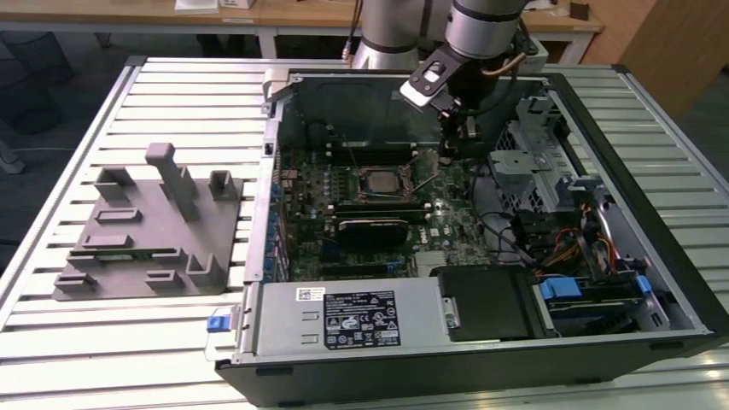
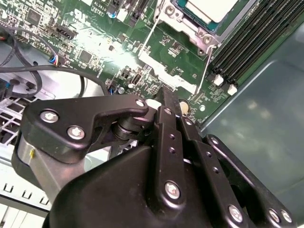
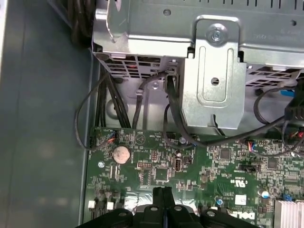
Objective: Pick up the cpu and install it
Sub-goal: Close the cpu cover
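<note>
The cpu sits in the socket on the motherboard, inside the open computer case on the bench. In the exterior view the tool hangs over the board at about two o'clock from the cpu, near it. Its fingers are pressed together with nothing between them.

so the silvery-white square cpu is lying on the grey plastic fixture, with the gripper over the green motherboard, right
No: the silvery-white square cpu sits in the metal-framed socket on the green motherboard, not on the grey plastic fixture; the second wrist view shows it. The gripper is over the motherboard.
</note>
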You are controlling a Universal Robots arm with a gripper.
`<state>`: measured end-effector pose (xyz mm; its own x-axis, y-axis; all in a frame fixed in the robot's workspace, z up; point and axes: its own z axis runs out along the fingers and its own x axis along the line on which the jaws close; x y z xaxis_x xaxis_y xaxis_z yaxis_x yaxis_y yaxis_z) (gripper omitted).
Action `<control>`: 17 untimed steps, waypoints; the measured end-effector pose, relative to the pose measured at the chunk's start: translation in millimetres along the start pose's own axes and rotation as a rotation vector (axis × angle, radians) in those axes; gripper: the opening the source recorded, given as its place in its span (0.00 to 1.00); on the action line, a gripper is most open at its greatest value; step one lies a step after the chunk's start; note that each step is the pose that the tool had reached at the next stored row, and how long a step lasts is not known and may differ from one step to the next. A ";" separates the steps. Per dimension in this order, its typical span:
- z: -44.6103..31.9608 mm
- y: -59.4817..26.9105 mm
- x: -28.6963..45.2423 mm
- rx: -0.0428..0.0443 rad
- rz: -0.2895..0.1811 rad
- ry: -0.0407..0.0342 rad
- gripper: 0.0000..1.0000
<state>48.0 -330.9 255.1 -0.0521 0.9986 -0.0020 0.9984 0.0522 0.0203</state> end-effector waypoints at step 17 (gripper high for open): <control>11.4 -17.1 0.9 0.0000 0.000 -0.0001 0.11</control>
<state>31.1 -330.9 243.4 -0.0521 0.9986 -0.0020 0.9984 0.0521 0.0203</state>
